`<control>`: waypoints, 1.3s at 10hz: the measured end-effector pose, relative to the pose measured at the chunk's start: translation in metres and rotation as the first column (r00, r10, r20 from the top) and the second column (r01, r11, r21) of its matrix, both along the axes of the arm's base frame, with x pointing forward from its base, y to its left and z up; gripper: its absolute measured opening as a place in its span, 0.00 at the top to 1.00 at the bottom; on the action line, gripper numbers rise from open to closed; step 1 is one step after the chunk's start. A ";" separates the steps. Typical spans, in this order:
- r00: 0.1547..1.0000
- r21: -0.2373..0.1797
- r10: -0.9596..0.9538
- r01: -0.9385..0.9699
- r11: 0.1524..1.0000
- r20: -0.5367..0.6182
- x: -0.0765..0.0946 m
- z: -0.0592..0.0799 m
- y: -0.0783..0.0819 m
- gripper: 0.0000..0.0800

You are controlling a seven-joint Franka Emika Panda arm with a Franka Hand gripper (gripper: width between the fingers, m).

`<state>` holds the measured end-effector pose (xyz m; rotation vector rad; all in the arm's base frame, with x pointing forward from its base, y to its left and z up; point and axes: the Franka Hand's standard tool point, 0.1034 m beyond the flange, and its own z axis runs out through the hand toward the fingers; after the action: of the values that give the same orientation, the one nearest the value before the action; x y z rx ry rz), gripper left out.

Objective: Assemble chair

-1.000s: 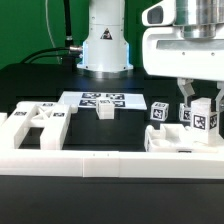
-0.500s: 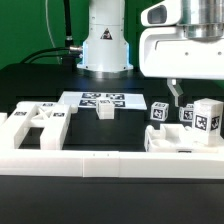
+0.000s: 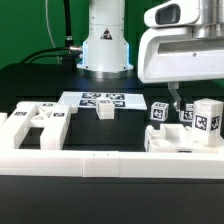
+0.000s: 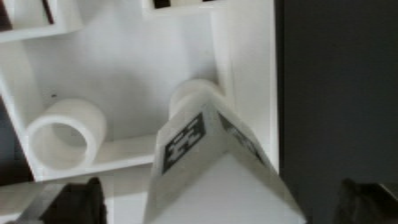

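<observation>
My gripper [image 3: 196,97] hangs above the exterior view's right side, open, with one dark finger [image 3: 175,98] showing. Just below it a white square chair leg [image 3: 207,117] with tags stands upright on a white slotted panel [image 3: 170,141]. In the wrist view the leg [image 4: 217,150] rises between my two spread fingertips and touches neither; my gripper [image 4: 217,205] holds nothing. The panel [image 4: 45,70] with a round hole shows beside the leg. Two small tagged cubes [image 3: 159,112] [image 3: 186,115] sit behind the panel.
The marker board [image 3: 100,98] lies at the middle back with a small white block [image 3: 106,110] at its front edge. Blocky white chair parts [image 3: 35,122] lie at the exterior view's left. A long plain white rail [image 3: 70,160] runs along the front. The robot base [image 3: 105,40] stands behind.
My gripper has opened, releasing the leg, and barely shifted sideways. The leg stays upright on the panel, now free of the fingers.
</observation>
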<state>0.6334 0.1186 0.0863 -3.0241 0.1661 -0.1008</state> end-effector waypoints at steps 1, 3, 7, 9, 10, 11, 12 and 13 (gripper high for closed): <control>0.994 -0.010 0.107 -0.107 0.994 0.011 0.000 0.000 0.001 0.19; 0.972 -0.031 0.234 -0.233 0.972 0.026 0.000 -0.001 0.003 0.19; 0.946 -0.050 0.320 -0.318 0.947 0.041 0.001 0.000 0.006 0.53; 0.947 -0.050 0.319 -0.317 0.947 0.041 0.001 -0.001 0.005 0.64; 0.949 -0.049 0.312 -0.310 0.950 0.040 0.001 -0.001 0.005 0.64; 0.949 -0.049 0.312 -0.310 0.950 0.040 0.001 -0.001 0.005 0.64; 0.950 -0.049 0.309 -0.307 0.950 0.040 0.001 -0.001 0.004 0.64; 0.986 -0.025 0.166 -0.166 0.986 0.033 0.001 -0.001 0.002 0.64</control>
<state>0.6345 0.1211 0.0848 -3.0411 -0.0908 -0.1415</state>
